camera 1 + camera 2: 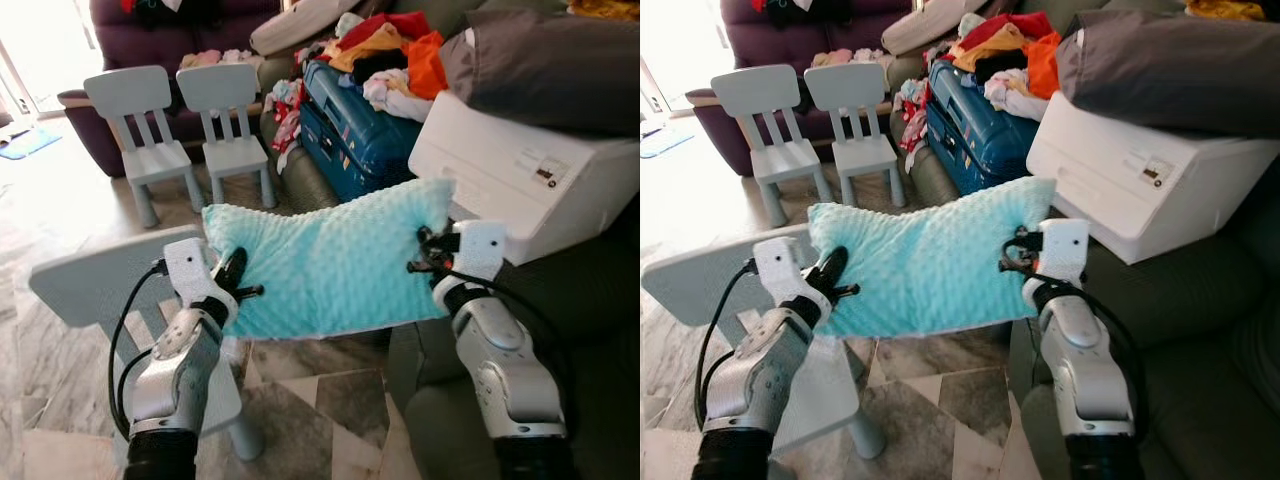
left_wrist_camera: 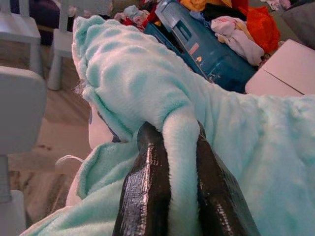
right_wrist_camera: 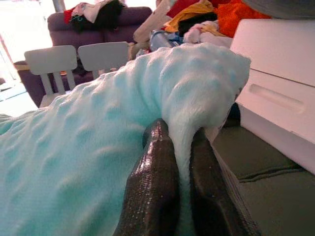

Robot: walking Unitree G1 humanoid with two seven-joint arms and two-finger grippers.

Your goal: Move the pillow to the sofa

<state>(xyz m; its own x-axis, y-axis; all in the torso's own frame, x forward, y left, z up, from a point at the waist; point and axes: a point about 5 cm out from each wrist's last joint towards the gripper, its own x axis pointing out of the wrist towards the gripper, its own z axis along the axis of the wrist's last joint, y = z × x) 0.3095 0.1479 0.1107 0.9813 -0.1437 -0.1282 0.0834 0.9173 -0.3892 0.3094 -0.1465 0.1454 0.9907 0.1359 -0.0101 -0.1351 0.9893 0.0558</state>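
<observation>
A mint-green dimpled pillow (image 1: 330, 262) hangs in the air, stretched between both arms. My left gripper (image 1: 236, 282) is shut on its left edge; a fold of the fabric is pinched between the black fingers (image 2: 147, 187). On the pillow's right edge my right gripper (image 1: 424, 252) is shut too, with fabric squeezed between its fingers (image 3: 152, 182). The grey-green sofa (image 1: 590, 330) lies to the right, its seat (image 3: 251, 152) just past the pillow's right corner.
A white appliance (image 1: 520, 170) with a grey cushion (image 1: 550, 60) on top sits on the sofa. Behind it are a blue suitcase (image 1: 350, 125) and piled clothes (image 1: 390, 55). A pale blue child's chair (image 1: 90, 275) stands under my left arm; two more chairs (image 1: 185, 120) stand farther back.
</observation>
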